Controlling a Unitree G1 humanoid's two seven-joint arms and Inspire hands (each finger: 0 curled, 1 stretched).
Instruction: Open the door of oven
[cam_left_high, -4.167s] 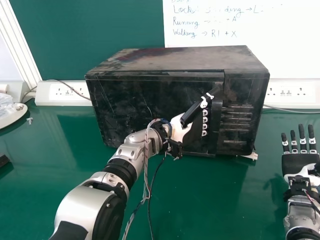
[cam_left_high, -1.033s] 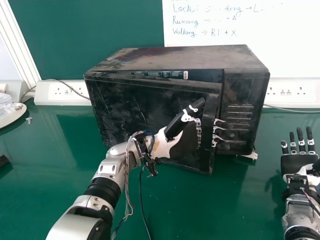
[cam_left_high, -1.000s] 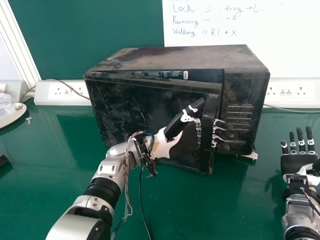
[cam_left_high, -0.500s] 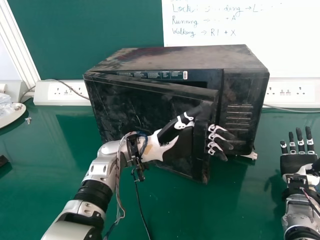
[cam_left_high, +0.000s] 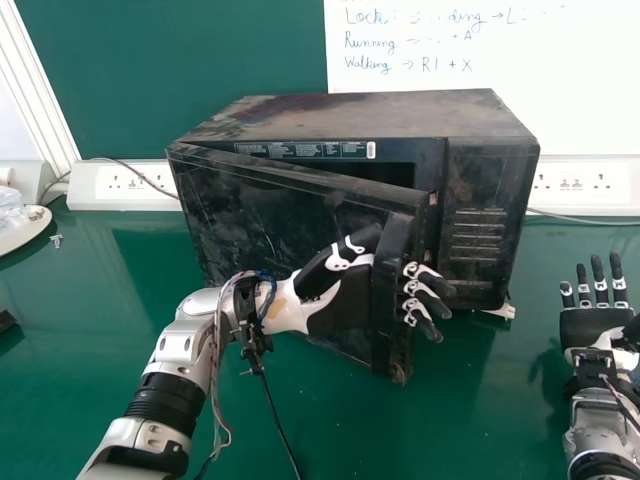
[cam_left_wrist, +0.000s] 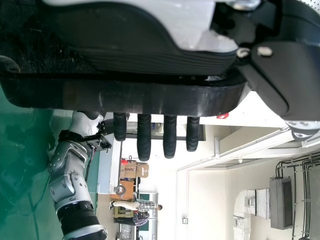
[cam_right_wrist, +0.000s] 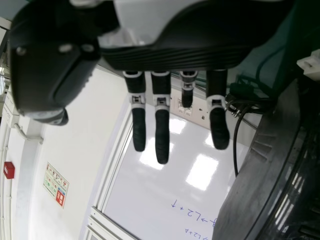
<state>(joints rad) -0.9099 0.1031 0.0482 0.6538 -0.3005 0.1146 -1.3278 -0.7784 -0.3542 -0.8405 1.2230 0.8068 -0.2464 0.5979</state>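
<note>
1. Across the middle of the head view, the oven (cam_left_high: 365, 115) is set on a green table (cam_left_high: 330, 440), its door (cam_left_high: 285, 205) partly open and angled outward at the free edge.
2. Just below centre of the same view, the door's free edge is met by the left hand (cam_left_high: 340, 305); the hand is open, its fingers extended past that edge.
3. At the right edge, the right hand (cam_left_high: 595, 325) is held open, well apart from the door. Behind the oven, at upper right, a whiteboard (cam_left_high: 560, 90) is seen.
4. By the left wrist view, the left hand (cam_left_wrist: 135, 50) is shown with straight fingers reaching beyond the door's edge.
5. By the right wrist view, the right hand (cam_right_wrist: 175, 52) is shown with its fingers outstretched.
</note>
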